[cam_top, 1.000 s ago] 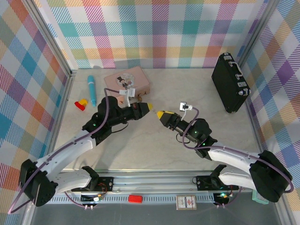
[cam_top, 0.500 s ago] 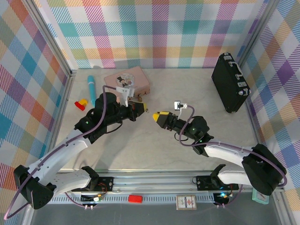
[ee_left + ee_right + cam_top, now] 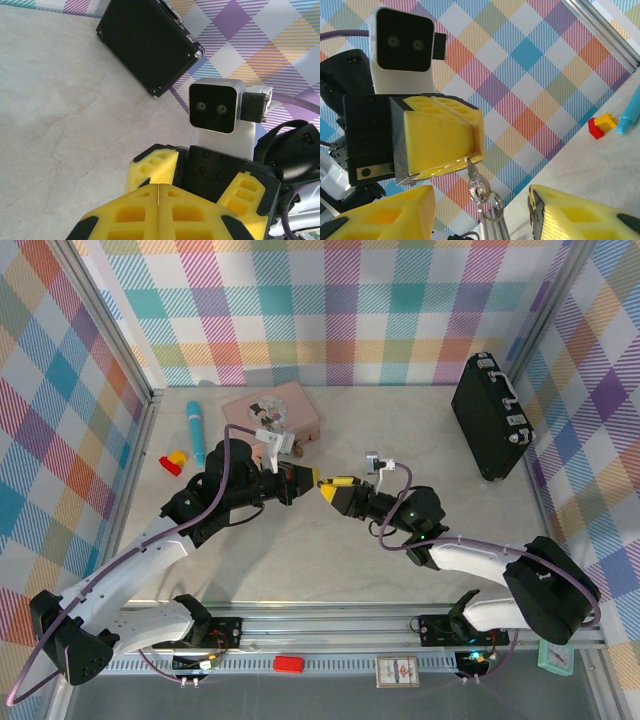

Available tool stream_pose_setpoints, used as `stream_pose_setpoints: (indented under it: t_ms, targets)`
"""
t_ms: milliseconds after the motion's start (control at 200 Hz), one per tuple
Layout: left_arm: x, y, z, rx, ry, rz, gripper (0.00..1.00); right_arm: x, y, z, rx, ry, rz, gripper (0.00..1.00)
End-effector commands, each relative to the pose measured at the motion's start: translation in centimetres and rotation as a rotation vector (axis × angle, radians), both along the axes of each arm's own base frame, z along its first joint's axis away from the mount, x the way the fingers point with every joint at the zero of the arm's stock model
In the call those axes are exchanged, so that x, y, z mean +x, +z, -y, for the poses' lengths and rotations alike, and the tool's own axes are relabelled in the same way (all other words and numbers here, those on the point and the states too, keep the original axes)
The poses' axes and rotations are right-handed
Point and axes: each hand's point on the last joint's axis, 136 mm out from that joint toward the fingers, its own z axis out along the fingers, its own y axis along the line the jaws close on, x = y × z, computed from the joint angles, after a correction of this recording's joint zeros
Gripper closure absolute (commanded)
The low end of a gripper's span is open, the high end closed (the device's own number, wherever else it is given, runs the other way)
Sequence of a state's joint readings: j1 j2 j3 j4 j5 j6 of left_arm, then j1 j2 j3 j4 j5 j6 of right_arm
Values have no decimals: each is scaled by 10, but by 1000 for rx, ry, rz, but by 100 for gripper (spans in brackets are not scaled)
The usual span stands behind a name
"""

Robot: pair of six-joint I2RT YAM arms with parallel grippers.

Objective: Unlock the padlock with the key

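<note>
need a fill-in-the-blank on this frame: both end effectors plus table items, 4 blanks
1. The left end effector is shut on a small ___.
2. The right end effector, facing it, has its jaws ___.
3. In the top view, the black case stands far back on the ___ side.
4. The blue marker lies beside red and ___ bricks.

Missing words: key; open; right; yellow.
</note>
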State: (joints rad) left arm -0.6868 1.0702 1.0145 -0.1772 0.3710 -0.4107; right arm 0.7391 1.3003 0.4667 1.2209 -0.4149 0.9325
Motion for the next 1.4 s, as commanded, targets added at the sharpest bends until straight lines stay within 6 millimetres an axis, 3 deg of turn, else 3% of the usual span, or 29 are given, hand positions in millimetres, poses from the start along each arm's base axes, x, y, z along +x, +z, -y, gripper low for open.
stream_pose_setpoints:
  t_ms: [0,355,1140,1375,1395]
  targets:
    - [-5,23,7,-64,-34,38,100,-7,23,0,55,36,63,51]
    - [-4,20,11,-72,-44,24,100,-9,28,-3,61,63,69,59]
    - [0,14,10,-62,-26,23,100,-7,26,-1,38,43,33,89]
    - [5,8,7,-45,8,19,100,2,14,-1,-43,-3,-38,100]
    - [6,7,7,-42,14,18,97,4,11,-1,-61,-13,-54,100]
